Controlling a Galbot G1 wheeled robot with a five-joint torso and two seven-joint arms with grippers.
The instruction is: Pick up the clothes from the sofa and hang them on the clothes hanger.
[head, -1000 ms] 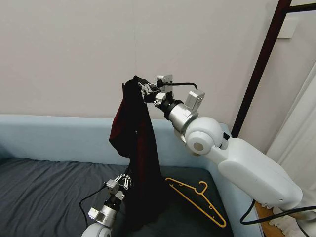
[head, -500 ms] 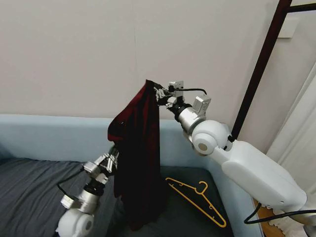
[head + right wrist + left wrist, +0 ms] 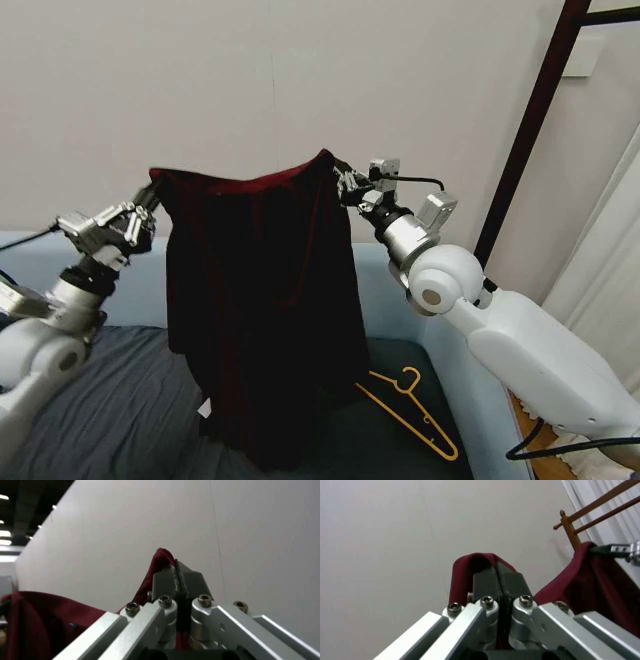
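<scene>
From the head camera we see the dark red garment [image 3: 260, 300] spread between our left claw [image 3: 152, 203] and right claw [image 3: 341, 180], hanging over the sofa [image 3: 80, 410], its hem perhaps touching. Both wrist cameras show jaws pinched tight on cloth.

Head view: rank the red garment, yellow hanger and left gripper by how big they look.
Largest: red garment.
Next: yellow hanger, partly hidden behind it.
Smallest: left gripper, but close to the hanger.

Two tools: left tool [image 3: 152, 203], right tool [image 3: 345, 181]; one red garment [image 3: 262, 300]; one yellow hanger [image 3: 408, 385].
</scene>
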